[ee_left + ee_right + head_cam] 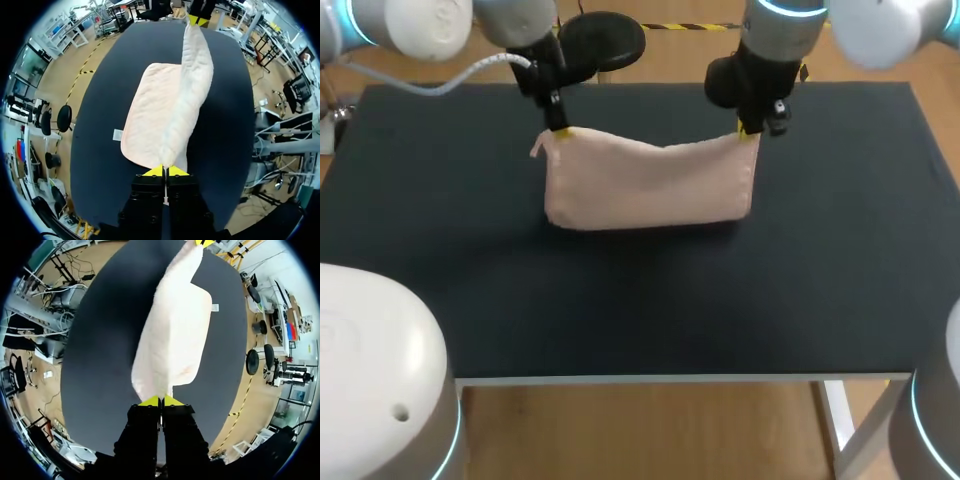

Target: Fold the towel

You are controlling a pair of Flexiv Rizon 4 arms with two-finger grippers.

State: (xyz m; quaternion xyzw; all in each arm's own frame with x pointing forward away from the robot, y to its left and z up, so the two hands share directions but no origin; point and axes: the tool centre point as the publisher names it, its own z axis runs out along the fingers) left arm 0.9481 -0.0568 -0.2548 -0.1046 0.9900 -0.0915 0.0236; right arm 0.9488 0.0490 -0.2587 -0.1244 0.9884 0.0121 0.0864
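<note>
Black matte table [620, 300] with a pale front edge, taking up most of the head view. Pale pink towel [650, 185] toward the far middle of the table, lifted by two corners and hanging between them in a slightly sagging line, its lower fold resting on the surface. Left claw [560, 130] pinched tight on the towel's left raised corner, yellow tips pressed together with only cloth between them. Right claw [748, 133] clamped the same way on the right raised corner, tips all but meeting. Both arms in over the far edge of the table, one from each upper corner of the head view. From the left wrist: raised edge of the towel as a ridge running straight ahead from own tips to the other claw at the far end, with a flat layer spread on the table beside the ridge, on the side away from the robot. From the right wrist: same ridge, same flat layer on the dark surface beside it. Small white tag [118, 135] lying on the table, just at the outer edge of the flat layer. Bare dark surface on every side of the towel, broadest on the near side.
</note>
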